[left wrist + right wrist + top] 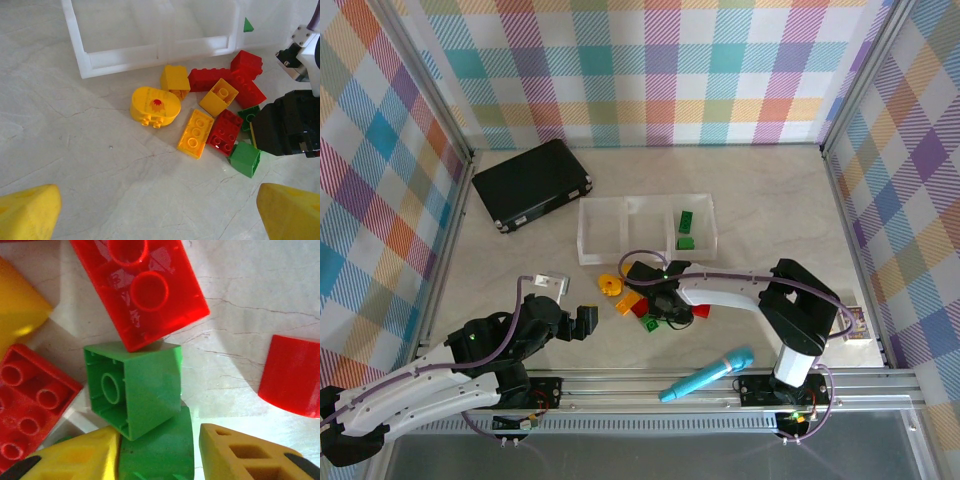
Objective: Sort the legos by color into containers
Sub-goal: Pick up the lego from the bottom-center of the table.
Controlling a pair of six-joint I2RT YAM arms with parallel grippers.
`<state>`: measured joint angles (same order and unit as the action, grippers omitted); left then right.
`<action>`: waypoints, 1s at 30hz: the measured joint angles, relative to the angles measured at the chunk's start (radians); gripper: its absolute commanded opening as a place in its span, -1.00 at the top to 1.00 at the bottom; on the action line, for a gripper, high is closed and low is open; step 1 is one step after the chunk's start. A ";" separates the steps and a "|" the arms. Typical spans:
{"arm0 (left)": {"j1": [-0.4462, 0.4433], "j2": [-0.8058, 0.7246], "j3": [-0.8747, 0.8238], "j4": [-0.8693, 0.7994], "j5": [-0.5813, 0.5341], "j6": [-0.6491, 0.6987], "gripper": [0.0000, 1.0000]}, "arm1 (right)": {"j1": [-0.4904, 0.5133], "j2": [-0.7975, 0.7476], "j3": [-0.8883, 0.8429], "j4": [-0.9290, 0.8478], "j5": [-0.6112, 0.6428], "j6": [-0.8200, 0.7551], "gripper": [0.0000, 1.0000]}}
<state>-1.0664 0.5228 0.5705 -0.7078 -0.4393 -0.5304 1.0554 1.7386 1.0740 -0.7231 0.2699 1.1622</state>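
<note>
Where the right pincer (159,440) straddles, a green lego (159,460) lies.

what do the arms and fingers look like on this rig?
Left arm and right arm: white link shells, black joints, a lilac cable looped along each. Fingers are yellow wedges; the right ones have square cut-outs.

Left arm (410,395) and right arm (720,290): white moulded link shells joined by black joint housings, each with a lilac cable looped along it and small green indicator lights at the joints. Left gripper (585,322) and right gripper (665,312): black bodies. Left fingers (27,212): smooth yellow plastic. Right fingers (250,455): yellow, with hollow ribbed pockets and black edging.
</note>
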 measured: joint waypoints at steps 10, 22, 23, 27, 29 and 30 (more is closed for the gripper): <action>0.000 0.006 0.000 -0.001 0.000 0.000 -0.99 | 0.000 0.009 -0.018 0.000 0.012 -0.026 0.09; 0.000 0.006 0.000 -0.005 -0.008 0.000 -0.99 | 0.000 -0.029 -0.050 0.000 0.049 -0.063 0.30; 0.000 0.007 0.000 -0.005 -0.009 0.000 -0.99 | 0.000 -0.044 -0.051 0.001 0.053 -0.071 0.31; 0.000 0.016 0.000 -0.006 -0.013 0.000 -0.99 | 0.000 -0.100 -0.040 -0.018 0.077 -0.098 0.33; 0.000 0.024 0.000 -0.006 -0.016 0.000 -0.99 | 0.000 -0.112 -0.012 -0.043 0.093 -0.120 0.33; 0.000 0.026 0.000 -0.007 -0.016 0.000 -0.99 | 0.000 -0.117 0.011 -0.059 0.104 -0.137 0.34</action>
<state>-1.0664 0.5488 0.5705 -0.7151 -0.4553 -0.5308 1.0554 1.6215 1.0847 -0.7818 0.3737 1.0256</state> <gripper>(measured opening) 0.995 0.349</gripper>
